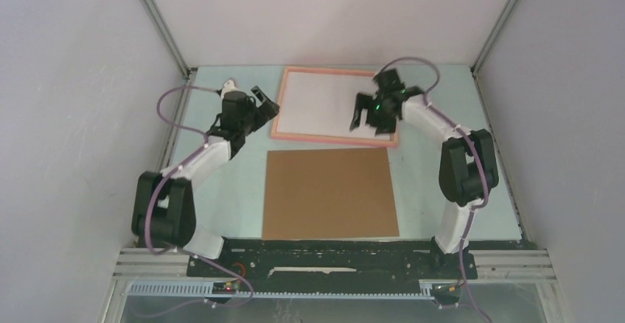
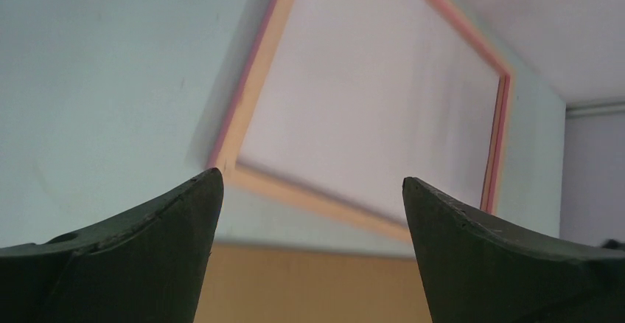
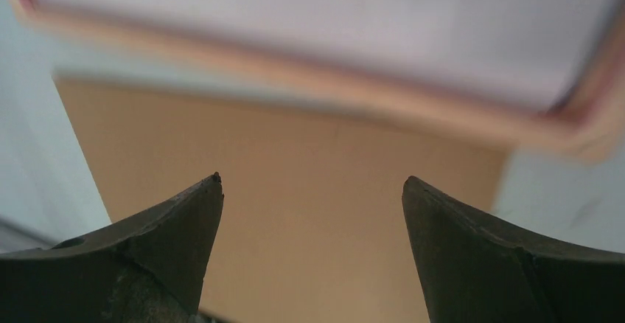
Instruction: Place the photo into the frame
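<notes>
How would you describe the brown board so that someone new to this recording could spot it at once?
Look at the pale table in the top view. In its middle, on the near side of the pink-edged frame, lies the brown board. Unlike the frame, which is white inside, it is plain cardboard-brown with no border.

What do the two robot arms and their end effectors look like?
Both the left arm and the right arm have white links and bulky black joints, and a thin purple cable runs along each. The right end effector carries a small green light. The left end effector has dark, tapered, pointed fingers.
</notes>
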Controlling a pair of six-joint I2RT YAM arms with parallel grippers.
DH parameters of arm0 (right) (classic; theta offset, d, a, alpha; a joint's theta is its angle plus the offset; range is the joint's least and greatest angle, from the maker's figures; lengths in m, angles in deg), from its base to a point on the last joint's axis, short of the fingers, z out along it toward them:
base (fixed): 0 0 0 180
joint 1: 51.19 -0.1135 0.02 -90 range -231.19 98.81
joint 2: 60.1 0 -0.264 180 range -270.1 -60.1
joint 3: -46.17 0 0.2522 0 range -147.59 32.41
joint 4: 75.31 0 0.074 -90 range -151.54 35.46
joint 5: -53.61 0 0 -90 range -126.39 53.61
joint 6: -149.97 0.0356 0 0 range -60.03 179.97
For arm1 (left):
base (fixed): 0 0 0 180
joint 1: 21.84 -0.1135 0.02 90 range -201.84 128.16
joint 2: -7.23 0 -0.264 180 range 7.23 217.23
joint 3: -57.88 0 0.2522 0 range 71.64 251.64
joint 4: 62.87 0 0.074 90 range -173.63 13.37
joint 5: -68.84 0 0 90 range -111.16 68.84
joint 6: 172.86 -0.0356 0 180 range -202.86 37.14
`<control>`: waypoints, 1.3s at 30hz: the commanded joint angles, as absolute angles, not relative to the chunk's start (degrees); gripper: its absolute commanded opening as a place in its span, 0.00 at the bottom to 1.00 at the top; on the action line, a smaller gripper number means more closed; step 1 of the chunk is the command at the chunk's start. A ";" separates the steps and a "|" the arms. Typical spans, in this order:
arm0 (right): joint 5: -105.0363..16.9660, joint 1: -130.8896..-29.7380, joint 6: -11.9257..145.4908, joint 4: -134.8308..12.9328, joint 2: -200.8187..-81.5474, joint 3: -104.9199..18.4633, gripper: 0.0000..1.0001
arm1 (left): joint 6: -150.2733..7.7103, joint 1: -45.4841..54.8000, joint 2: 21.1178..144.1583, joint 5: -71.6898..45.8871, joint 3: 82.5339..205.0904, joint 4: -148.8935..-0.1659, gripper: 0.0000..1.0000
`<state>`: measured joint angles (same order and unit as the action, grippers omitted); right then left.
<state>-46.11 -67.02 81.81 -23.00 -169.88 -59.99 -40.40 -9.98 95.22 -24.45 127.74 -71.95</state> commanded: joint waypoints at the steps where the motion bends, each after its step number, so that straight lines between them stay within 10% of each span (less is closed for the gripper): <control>1: -51.35 -72.92 87.53 -29.30 -158.06 -41.59 0.97 | -36.29 -5.84 84.69 -26.39 120.33 -85.80 1.00; 13: -48.61 -69.15 89.80 -32.92 -142.23 -17.51 0.97 | -32.93 -5.48 75.75 -28.93 111.20 -97.48 1.00; 39: -67.80 -57.15 91.10 -47.05 -162.56 -21.81 0.84 | -30.53 -10.44 99.26 -12.92 120.75 -85.19 0.99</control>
